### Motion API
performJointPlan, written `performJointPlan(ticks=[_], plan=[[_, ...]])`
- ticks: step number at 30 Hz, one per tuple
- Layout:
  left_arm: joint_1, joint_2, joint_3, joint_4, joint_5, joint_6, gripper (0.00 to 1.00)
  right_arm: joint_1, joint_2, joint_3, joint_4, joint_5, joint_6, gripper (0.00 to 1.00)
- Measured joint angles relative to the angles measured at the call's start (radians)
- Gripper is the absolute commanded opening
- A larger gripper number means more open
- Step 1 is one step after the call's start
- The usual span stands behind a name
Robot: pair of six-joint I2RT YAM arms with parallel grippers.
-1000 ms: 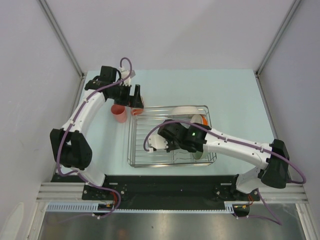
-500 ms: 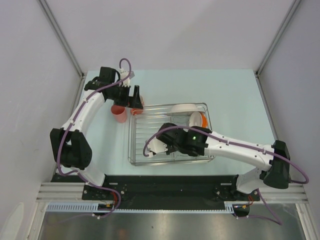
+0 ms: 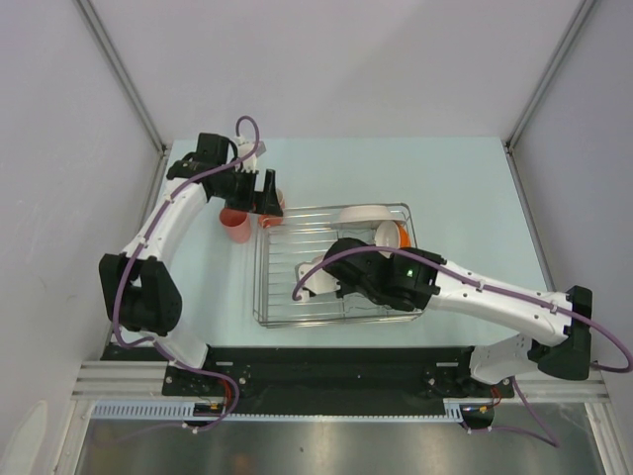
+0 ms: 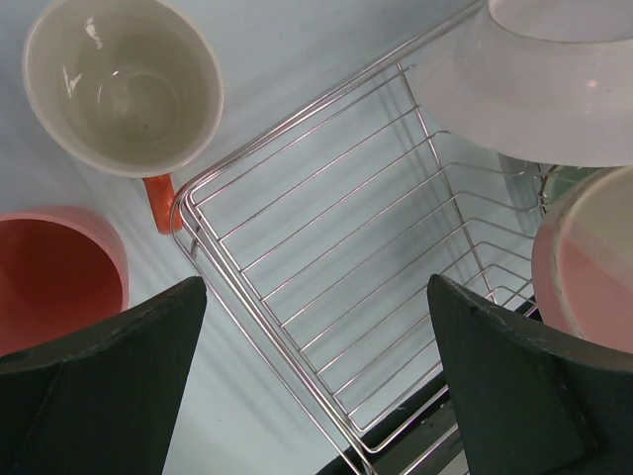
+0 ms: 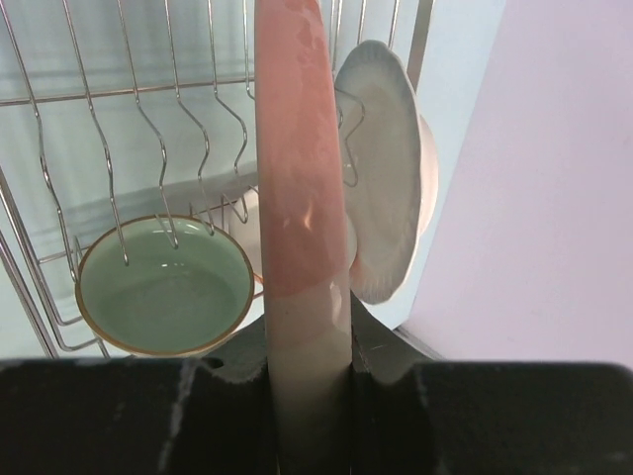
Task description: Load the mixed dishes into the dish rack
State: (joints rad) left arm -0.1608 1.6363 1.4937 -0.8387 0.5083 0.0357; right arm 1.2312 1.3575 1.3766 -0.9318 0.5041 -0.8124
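Right arm (image 3: 475, 292) has risen slightly, right gripper (image 5: 307, 361) pinching the pink-and-cream plate (image 5: 297, 148) edge-on over the dish rack (image 3: 269, 297); slotting's close. Left gripper (image 4: 312, 297) is spread.

You're looking at a lab test cell: bare grey wall panels (image 3: 346, 69), aluminium rail (image 3: 129, 378), pale table (image 3: 465, 198).

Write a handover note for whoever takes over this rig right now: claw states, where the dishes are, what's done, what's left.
Left claw: open, empty, above the dish rack's corner.
Right claw: shut on the pink-and-cream plate, edge-on over the rack; seated or not, unclear.
Done: pale green bowl, white shallow plate and orange bowl are in the rack.
Left: orange mug and pink tumbler stand upright on the table beside that corner; release the plate, then load both.
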Motion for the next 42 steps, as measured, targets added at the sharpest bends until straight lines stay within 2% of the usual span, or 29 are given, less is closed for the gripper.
performJointPlan(ticks=[10, 24, 42], plan=[[0.0, 0.0, -0.003, 0.0, 0.0, 0.0, 1.0, -0.04, -0.002, 0.0, -0.007, -0.019, 0.011, 0.0], [0.0, 0.0, -0.003, 0.0, 0.0, 0.0, 1.0, -0.178, -0.002, 0.0, -0.01, -0.116, 0.027, 0.0], [0.01, 0.0, -0.003, 0.0, 0.008, 0.0, 1.0, -0.239, 0.026, -0.016, 0.0, -0.208, 0.041, 0.0]])
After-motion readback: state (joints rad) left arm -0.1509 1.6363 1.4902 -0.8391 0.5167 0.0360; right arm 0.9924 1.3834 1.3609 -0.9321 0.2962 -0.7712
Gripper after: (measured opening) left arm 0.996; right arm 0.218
